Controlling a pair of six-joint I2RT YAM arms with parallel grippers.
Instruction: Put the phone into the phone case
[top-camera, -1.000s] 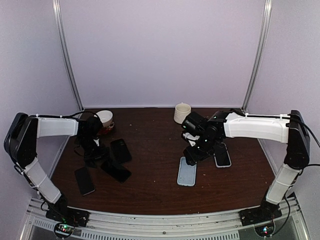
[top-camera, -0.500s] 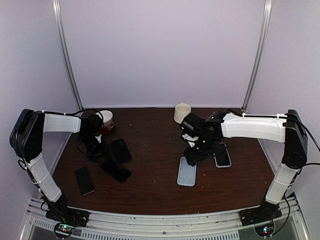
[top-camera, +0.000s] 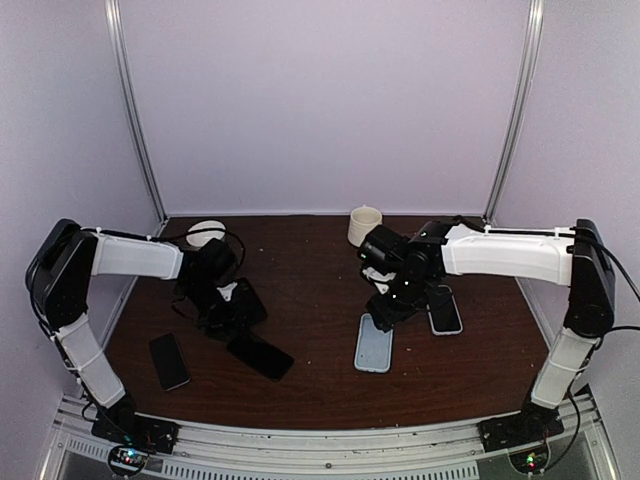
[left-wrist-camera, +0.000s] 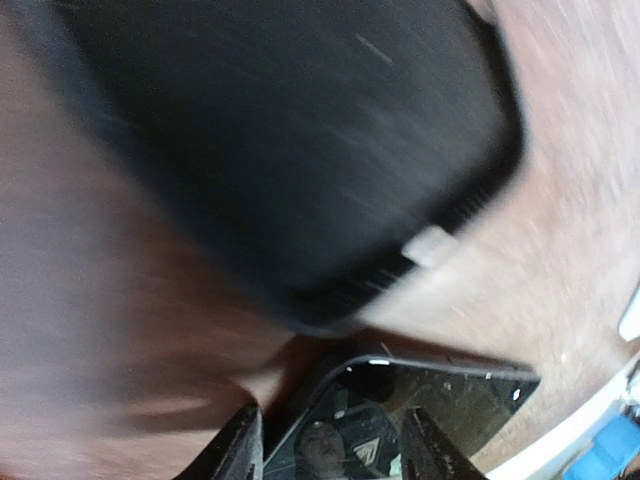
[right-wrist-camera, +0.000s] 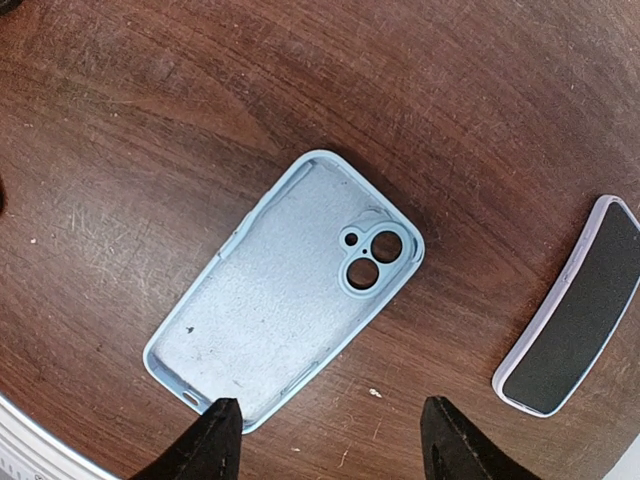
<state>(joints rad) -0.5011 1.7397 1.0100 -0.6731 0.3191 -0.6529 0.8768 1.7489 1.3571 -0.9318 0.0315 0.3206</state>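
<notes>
Right wrist view: pale-blue silicone phone case (right-wrist-camera: 285, 290) empty, right end effector (right-wrist-camera: 330, 440) spread wide above; glossy black phone (left-wrist-camera: 430, 400) at left end effector (left-wrist-camera: 330, 438), grip unclear. Insertion pending.

The bench (right-wrist-camera: 120, 120) is dark brown with wood grain. The case (right-wrist-camera: 285, 290) is pale blue. The other case (right-wrist-camera: 575, 310), towards the right edge, is lilac-rimmed and black within. The phone (top-camera: 260, 355) is glossy black. The cup (top-camera: 365, 226) is cream.
</notes>
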